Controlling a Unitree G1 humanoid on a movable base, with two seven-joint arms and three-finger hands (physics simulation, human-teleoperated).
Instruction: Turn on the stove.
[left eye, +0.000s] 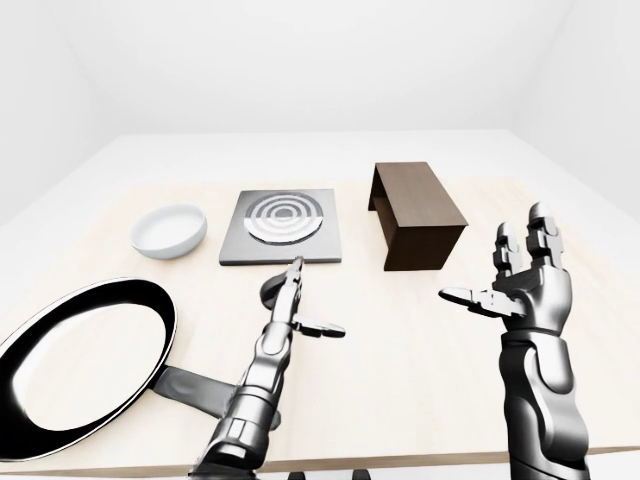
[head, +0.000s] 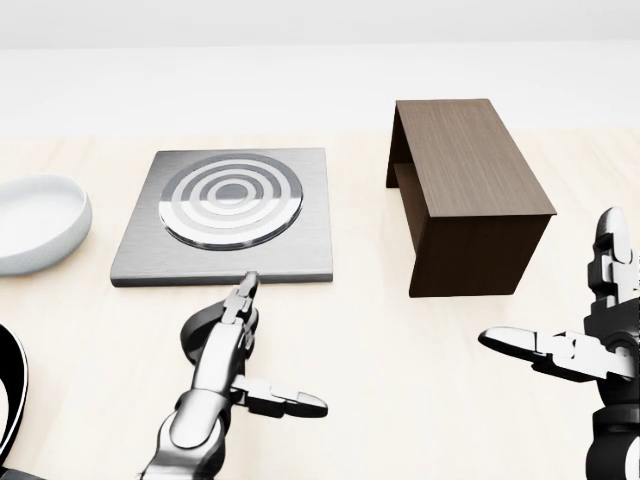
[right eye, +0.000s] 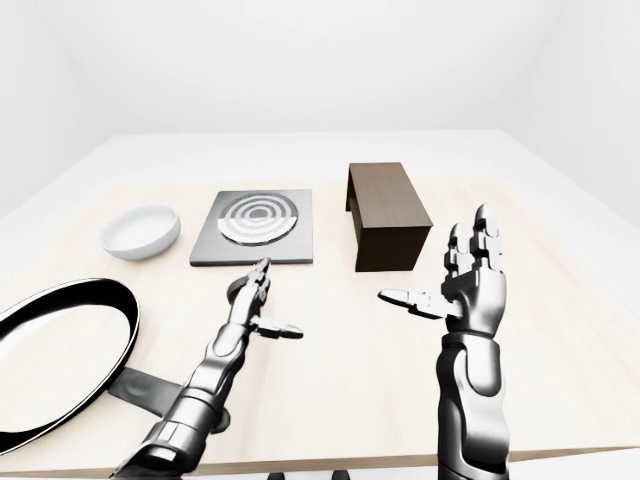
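Observation:
The stove (head: 225, 214) is a flat grey square plate with a round ringed burner, lying on the light wooden table (head: 400, 340) at the upper left of the head view. My left hand (head: 245, 335) is open, its fingers (head: 243, 292) stretched toward the stove's near edge and nearly touching it, thumb out to the right. A dark round thing under that hand is mostly hidden. My right hand (head: 590, 320) is open and empty, held upright at the right, below and right of the brown box.
A dark brown open-sided box (head: 462, 190) stands right of the stove. A white bowl (head: 30, 222) sits left of the stove. A large black frying pan (left eye: 85, 360) lies at the lower left, its handle (left eye: 195, 388) running under my left arm.

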